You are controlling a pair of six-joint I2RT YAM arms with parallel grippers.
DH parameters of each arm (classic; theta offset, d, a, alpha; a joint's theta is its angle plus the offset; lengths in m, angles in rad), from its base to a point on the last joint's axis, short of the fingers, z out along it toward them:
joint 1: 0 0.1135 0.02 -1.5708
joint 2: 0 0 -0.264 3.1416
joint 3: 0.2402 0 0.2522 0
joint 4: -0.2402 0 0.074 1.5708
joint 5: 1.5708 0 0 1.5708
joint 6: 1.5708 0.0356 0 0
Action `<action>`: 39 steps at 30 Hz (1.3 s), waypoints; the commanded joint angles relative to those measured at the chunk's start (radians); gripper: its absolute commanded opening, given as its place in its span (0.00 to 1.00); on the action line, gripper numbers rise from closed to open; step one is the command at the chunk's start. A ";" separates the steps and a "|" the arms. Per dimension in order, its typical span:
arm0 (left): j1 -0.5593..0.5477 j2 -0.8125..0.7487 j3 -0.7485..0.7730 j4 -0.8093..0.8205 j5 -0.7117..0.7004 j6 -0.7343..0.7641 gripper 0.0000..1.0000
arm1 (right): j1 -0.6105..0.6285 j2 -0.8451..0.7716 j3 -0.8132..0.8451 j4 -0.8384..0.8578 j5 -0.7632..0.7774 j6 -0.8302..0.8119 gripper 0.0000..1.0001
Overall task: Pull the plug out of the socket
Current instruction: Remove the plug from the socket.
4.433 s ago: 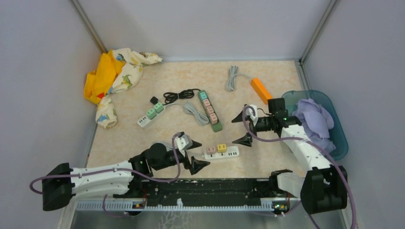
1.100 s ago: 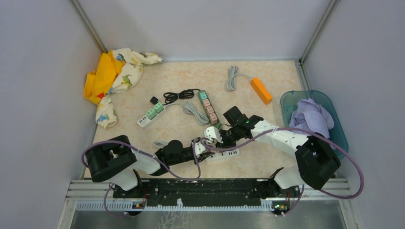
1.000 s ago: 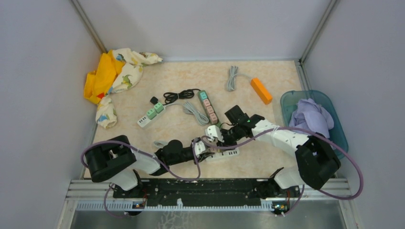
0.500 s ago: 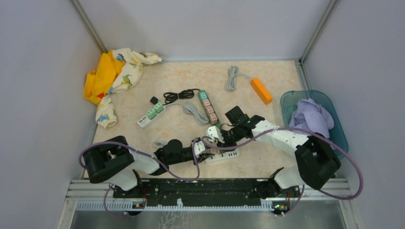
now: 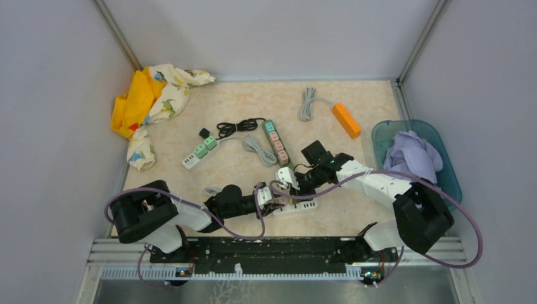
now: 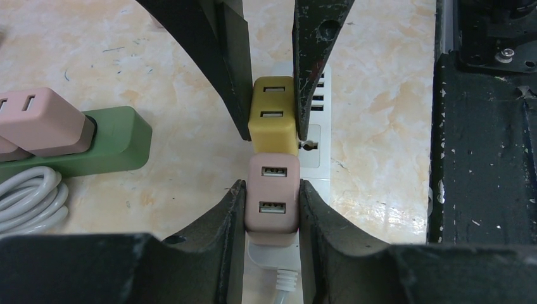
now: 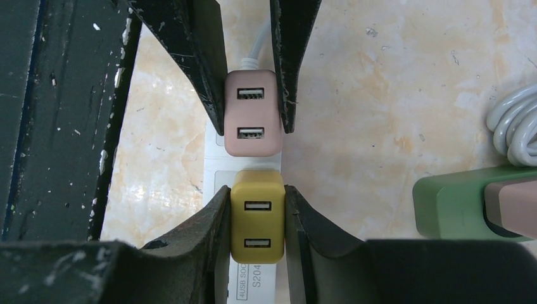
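A white power strip, the socket, lies near the table's front with a pink plug and a yellow plug standing side by side in it. My left gripper is shut on the pink plug, its fingers pressed against both sides. The right gripper comes from the opposite side and is shut on the yellow plug. Both plugs sit flush on the strip. In the top view the two grippers meet over the strip, the left gripper beside the right gripper.
A green power strip and coiled grey cable lie just behind. Farther off are a white strip with green plugs, an orange block, yellow patterned cloth and a teal bin holding purple cloth. A black rail borders the near edge.
Several seconds ago both grippers stood open away from the strip; now each is shut on a plug. Over the last second almost nothing has moved.
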 commanded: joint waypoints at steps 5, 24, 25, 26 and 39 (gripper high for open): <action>-0.001 0.027 -0.009 -0.081 0.028 -0.038 0.01 | 0.033 -0.039 0.015 0.166 -0.069 0.132 0.00; 0.001 0.043 -0.007 -0.083 0.028 -0.046 0.01 | 0.003 -0.062 0.014 0.066 -0.123 0.020 0.00; 0.000 0.045 -0.006 -0.083 0.030 -0.047 0.01 | 0.010 -0.062 0.014 0.082 -0.123 0.041 0.00; 0.000 0.046 -0.006 -0.083 0.032 -0.047 0.01 | 0.013 -0.061 0.014 0.103 -0.120 0.066 0.00; 0.002 0.050 -0.005 -0.094 0.032 -0.045 0.01 | -0.040 -0.093 0.012 0.120 -0.044 0.079 0.00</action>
